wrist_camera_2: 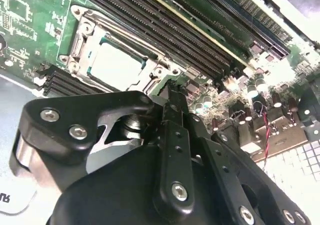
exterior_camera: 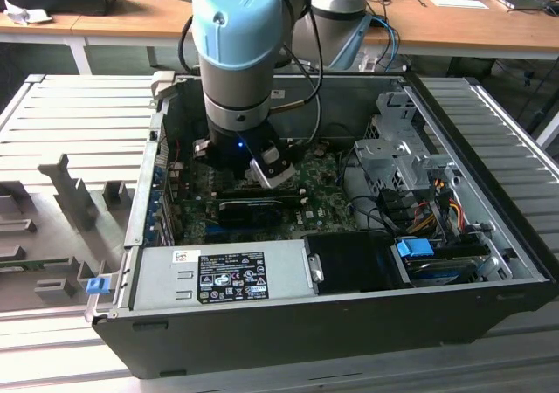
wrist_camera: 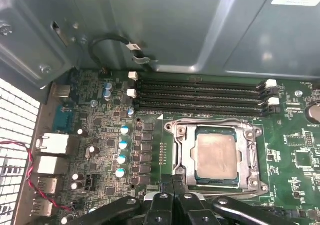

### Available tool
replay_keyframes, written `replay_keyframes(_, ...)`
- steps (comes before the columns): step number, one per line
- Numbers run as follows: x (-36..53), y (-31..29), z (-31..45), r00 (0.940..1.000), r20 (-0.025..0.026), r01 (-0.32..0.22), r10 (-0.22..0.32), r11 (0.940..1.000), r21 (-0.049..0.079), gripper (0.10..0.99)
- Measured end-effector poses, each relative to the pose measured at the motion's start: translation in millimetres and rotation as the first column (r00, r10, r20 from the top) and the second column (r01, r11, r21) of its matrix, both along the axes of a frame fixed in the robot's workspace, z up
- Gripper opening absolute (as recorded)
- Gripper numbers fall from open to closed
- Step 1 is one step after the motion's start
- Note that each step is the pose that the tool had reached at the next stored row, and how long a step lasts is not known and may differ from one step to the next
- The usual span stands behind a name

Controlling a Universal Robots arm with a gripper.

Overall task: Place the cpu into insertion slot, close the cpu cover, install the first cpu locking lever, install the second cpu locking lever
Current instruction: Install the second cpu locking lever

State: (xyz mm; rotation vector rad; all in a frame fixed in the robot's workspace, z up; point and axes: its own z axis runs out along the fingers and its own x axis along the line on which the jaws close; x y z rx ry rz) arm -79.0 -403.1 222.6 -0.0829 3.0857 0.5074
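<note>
Exterior view: my arm reaches down into the open computer case (exterior_camera: 489,262), the gripper (exterior_camera: 262,168) low over the green motherboard (exterior_camera: 327,208), near the case's middle. The power supply (exterior_camera: 223,275) lies along the near wall. I cannot make out the socket from here.

Second wrist view: the gripper (wrist_camera_2: 172,92) has its fingertips pressed together, holding nothing, and poised just beside one corner of the insertion slot (wrist_camera_2: 80,40). The cpu (wrist_camera_2: 116,65) already sits flat in the slot, pale face up. The cpu cover (wrist_camera_2: 150,65) appears to lie down around the chip. Memory slots (wrist_camera_2: 165,30) run just beside the socket.

First wrist view: the cpu (wrist_camera: 216,155) is seated, the cover frame (wrist_camera: 182,152) is lowered around it, and the closed fingertips (wrist_camera: 172,185) are at the socket's edge. I cannot tell whether either lever is latched; none is clearly visible.

Judgement: placing is done and the cover looks closed, so the lever step is in hand. It calls for a steady push along the socket's side with closed tips, staying off the chip's face and the nearby capacitors (wrist_camera: 124,145).
</note>
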Motion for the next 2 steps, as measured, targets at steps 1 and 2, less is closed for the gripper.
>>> replay_keyframes(1,0.0,0.0,0.0,1.0000,0.0000,0.000,0.000,1.0000,0.000,0.106)
replay_keyframes(2,0.0,0.0,0.0,1.0000,0.0000,0.000,0.000,1.0000,0.000,0.106)
